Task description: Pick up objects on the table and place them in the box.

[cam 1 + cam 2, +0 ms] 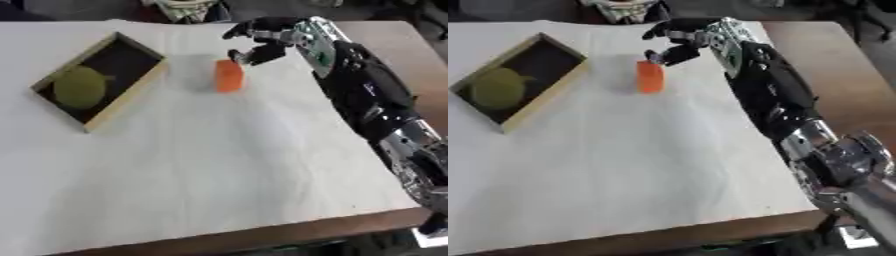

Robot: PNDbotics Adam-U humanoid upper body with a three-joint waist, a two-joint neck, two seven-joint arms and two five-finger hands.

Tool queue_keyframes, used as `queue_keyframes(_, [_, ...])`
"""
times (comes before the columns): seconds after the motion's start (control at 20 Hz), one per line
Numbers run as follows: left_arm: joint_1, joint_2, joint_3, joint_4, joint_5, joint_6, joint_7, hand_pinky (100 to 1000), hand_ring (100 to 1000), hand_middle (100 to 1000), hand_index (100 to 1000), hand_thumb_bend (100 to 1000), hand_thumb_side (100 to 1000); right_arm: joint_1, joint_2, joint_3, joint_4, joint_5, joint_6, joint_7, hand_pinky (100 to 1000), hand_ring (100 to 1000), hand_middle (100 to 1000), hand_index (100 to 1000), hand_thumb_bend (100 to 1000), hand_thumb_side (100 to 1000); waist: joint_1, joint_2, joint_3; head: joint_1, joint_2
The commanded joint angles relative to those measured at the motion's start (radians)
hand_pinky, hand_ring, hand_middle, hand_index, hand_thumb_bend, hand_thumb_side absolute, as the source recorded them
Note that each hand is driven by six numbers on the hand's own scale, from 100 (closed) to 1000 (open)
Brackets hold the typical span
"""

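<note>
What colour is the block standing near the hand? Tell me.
Orange; the block shows best in the left eye view.

Both head views look steeply down from near, sharing the table and box.

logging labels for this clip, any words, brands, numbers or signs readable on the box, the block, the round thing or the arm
None can be read.
Orange block: plain faces, no print.
Wooden box: bare rim, no label.
Green round object in the box: no marking visible.
Right hand and its arm: pale specks on the black casing, too blurred to read.
White table cover: blank.
</note>
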Motion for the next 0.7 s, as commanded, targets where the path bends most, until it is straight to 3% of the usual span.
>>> queue_keyframes(0.05, [-0.006,0.018,0.005,-0.011,-0.002,-0.001,0.002,515,923,697,803,100,730,-0.015,-0.024,-0.002,0.004,0.045,-0.007,-0.024,905,971,947,993,100,930,0.004,-0.02,0.001,0.002,0.003])
queue_keyframes(0.7, [-0.007,0.015,0.005,-0.012,-0.002,-0.002,0.0,515,924,697,803,100,729,-0.023,0.017,-0.021,0.05,0.207,-0.02,-0.121,900,966,932,985,100,799,0.007,-0.017,0.009,-0.001,0.001])
